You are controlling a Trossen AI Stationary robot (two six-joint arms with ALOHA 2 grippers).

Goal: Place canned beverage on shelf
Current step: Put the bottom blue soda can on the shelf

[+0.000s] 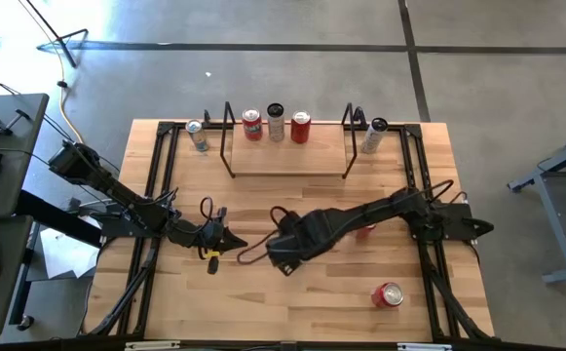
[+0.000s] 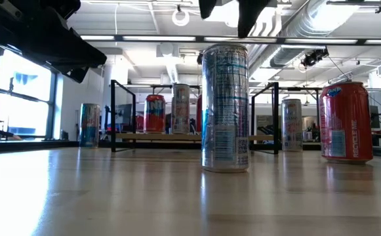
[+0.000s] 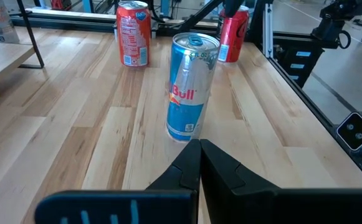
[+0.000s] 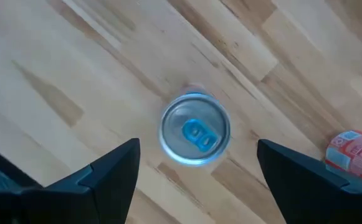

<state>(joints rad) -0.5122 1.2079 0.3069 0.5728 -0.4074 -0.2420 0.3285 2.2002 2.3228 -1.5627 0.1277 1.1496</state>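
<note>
A slim blue-and-silver can (image 3: 192,87) stands upright on the table near its middle; it also shows in the low view (image 2: 225,108) and, from above, in the right wrist view (image 4: 195,129). My right gripper (image 4: 197,146) hangs open above it, pointing down, one finger to each side of the can's top, touching nothing. In the high view this gripper (image 1: 284,253) hides the can. My left gripper (image 3: 199,163) is shut and empty just left of the can, pointing at it. The shelf (image 1: 287,164) stands at the far edge with three cans upright on its board.
A silver can (image 1: 197,135) stands left of the shelf and another (image 1: 375,135) right of it. A red can (image 1: 365,230) stands under my right arm. Another red can (image 1: 388,294) is at the near right. Black rails (image 1: 156,185) run along both table sides.
</note>
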